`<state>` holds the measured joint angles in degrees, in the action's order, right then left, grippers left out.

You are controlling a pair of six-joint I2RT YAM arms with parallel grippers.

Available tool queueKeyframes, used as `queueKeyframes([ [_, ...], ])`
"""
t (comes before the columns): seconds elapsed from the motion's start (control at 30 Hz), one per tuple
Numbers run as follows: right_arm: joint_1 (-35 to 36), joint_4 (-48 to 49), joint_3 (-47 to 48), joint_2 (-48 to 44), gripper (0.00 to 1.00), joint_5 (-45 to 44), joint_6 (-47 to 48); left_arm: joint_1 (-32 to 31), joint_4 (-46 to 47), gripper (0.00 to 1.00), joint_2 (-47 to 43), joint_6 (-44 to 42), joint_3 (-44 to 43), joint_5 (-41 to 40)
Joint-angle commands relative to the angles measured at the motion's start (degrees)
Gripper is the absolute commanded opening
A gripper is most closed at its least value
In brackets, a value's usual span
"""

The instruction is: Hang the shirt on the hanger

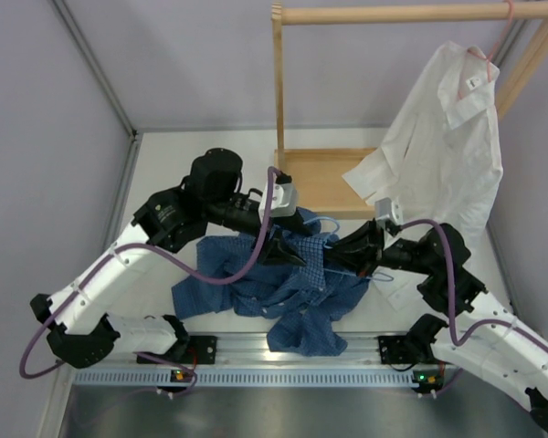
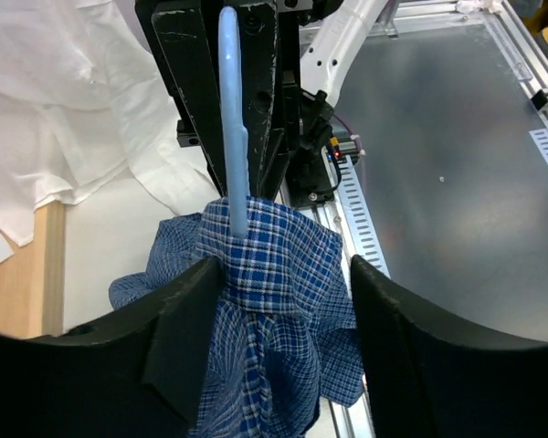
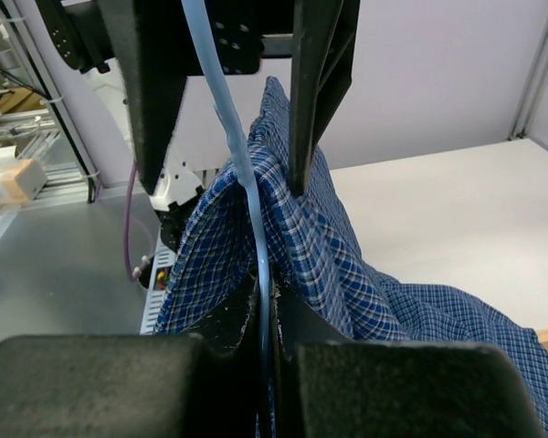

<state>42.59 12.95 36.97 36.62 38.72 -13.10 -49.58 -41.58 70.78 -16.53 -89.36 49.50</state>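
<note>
Hanger [image 2: 230,91], one, pinched in right claw [image 3: 265,294]; left claw [image 2: 285,266] spread around one shirt [image 1: 256,292].

Most of the hanger [image 2: 233,137] is buried inside the shirt [image 2: 274,265] (from above only thin blue loops peek out), and its wire runs off the 12 o'clock edge of my right wrist view.

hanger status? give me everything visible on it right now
The hanger is thin light blue wire, smooth and plastic-coated by the look. The right gripper is shut on it, pinching the wire. From there it runs to the shirt, whose checked fabric bunches over its end, between the spread fingers of the left gripper. From above, only short loops show beside the shirt; the hook can't be made out.
</note>
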Motion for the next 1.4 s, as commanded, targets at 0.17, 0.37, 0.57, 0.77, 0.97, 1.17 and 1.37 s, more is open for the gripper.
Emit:
queueKeyframes([
  [0.17, -0.49, -0.73, 4.25, 0.91, 0.0, 4.95, 2.91, 0.01, 6.23, 0.42, 0.76, 3.87, 1.73, 2.63],
  [0.37, -0.4, -1.08, 4.34, 1.79, 0.0, 6.36, 2.91, 0.01, 11.25, 0.36, -0.38, 6.34, 4.63, 2.8],
  [0.57, -0.49, -1.7, 4.6, 2.49, 0.0, 6.1, 3.26, 0.01, 14.68, 0.32, -0.56, 8.09, 6.56, 2.71],
  [0.77, -0.58, -1.88, 4.51, 2.84, 0.0, 6.46, 3.17, 0.01, 17.06, 0.0, -1.7, 8.71, 8.77, 2.1],
  [0.97, -0.49, -3.19, 4.25, 2.75, 0.02, 6.02, 3.87, 0.01, 17.5, 0.0, -3.28, 7.57, 10.26, 1.48],
  [1.17, -0.58, -9.41, 2.23, 0.03, 0.98, -1.51, 5.89, 0.01, 19.17, 0.0, -6.62, 8.1, 12.8, -4.92],
  [1.37, -0.58, -27.33, 5.38, -7.07, 0.99, -28.85, 4.93, 0.01, 19.17, 0.0, -11.8, 8.98, 15.44, -21.0],
])
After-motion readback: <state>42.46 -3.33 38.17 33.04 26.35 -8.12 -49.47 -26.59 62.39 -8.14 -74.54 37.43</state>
